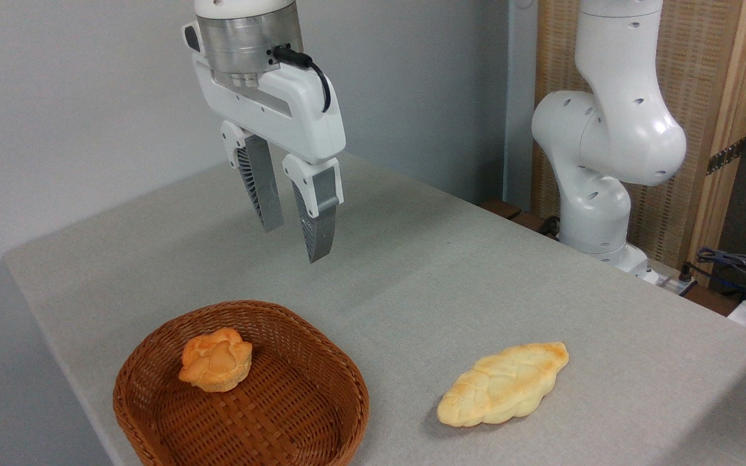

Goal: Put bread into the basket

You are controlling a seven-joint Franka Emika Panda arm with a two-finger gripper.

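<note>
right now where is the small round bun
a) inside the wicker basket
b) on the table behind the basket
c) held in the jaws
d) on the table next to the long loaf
a: the bun lies inside the wicker basket, while the gripper hangs above with empty, parted jaws and the long loaf sits alone on the table.

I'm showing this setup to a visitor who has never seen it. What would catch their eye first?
Probably the gripper, hanging open and empty above the grey table, upper left of centre. Below it, at the table's near left edge, the brown wicker basket holds the small orange-golden bun in its back left part. To the right, a longer pale-yellow loaf lies alone on the cloth.
</note>
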